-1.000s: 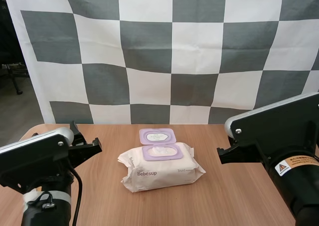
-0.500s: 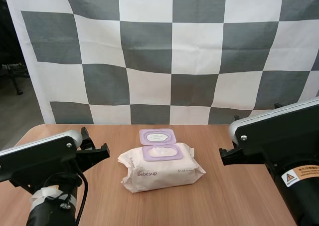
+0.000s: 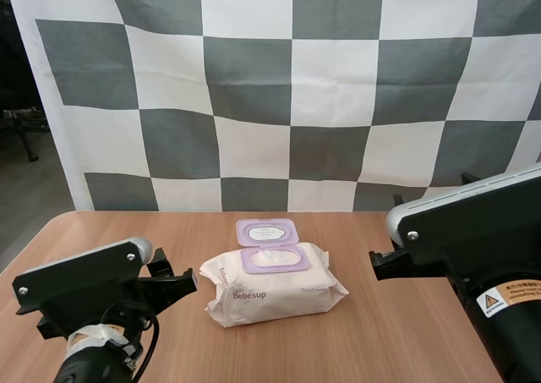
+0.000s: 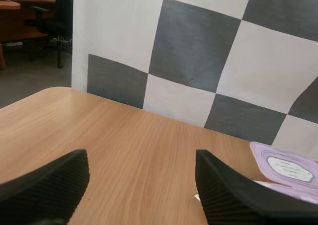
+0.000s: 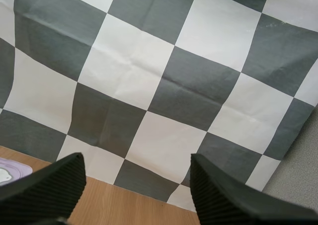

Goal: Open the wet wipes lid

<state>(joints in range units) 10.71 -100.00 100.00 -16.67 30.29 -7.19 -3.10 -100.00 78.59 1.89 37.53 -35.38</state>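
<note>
Evidently done: lid was flipped back behind the wipes pack, which lay on the table. The left end effector and right end effector flanked the pack, both spread, touching nothing.

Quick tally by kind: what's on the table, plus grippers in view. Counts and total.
Soft cream wet wipes pack with its purple flip lid folded open: 1
Black two-finger grippers: 2 (left gripper and right gripper, both open and holding nothing)
Total: 3
</note>
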